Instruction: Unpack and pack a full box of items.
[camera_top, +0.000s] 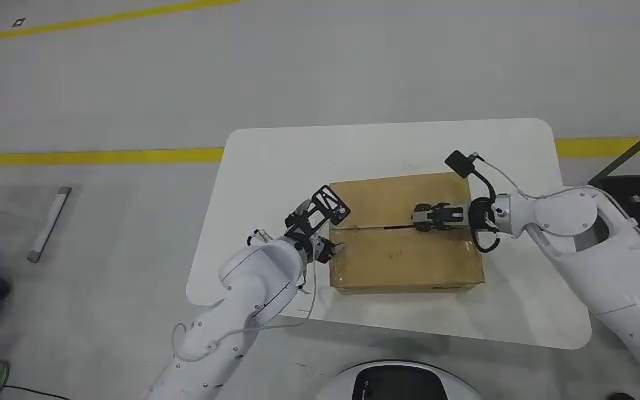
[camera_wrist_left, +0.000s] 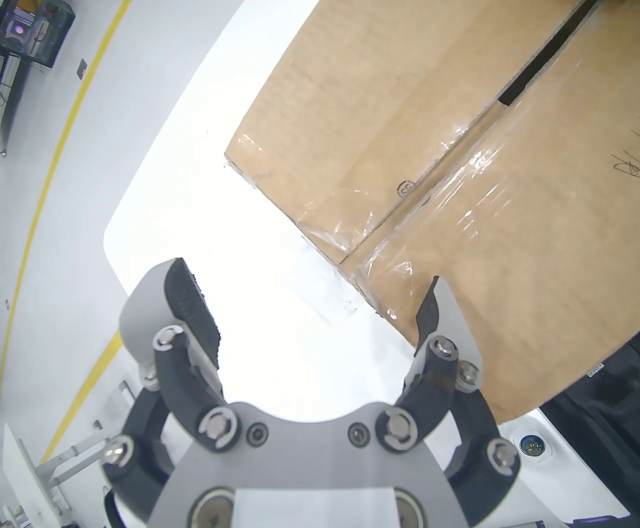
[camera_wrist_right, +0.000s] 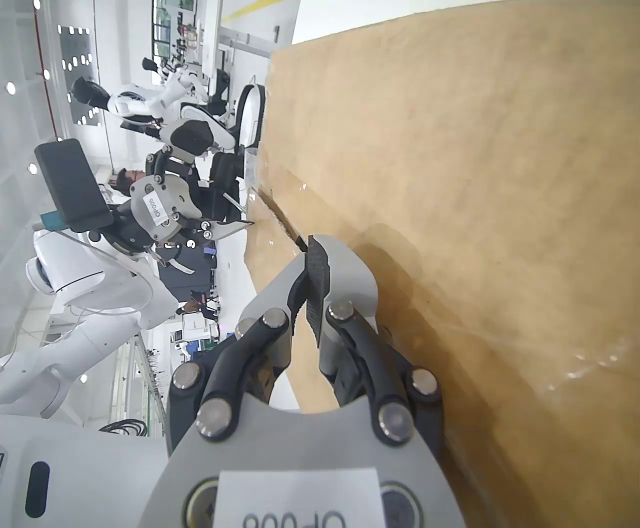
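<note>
Flanking the taped box (camera_top: 400, 255) at 9 o'clock, left gripper (camera_wrist_left: 305, 280) is spread, probably to steady it; right gripper (camera_wrist_right: 314, 260), pinched closed, sits on the seam (camera_top: 375, 227) toward 3 o'clock.

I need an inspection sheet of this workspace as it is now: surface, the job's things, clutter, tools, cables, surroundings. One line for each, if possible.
Surface: white table with rounded corners.
Job's things: one brown cardboard box, flaps shut; clear tape over the seam at one end, a dark gap farther along the seam.
Clutter: nothing seen.
Tools: left tool open, at the box's taped end; right tool shut, at the seam on the box top.
Cables: black cable loop at the right wrist; thin cable along the left arm.
Surroundings: grey floor with yellow lines; a grey bar lying on it.
</note>
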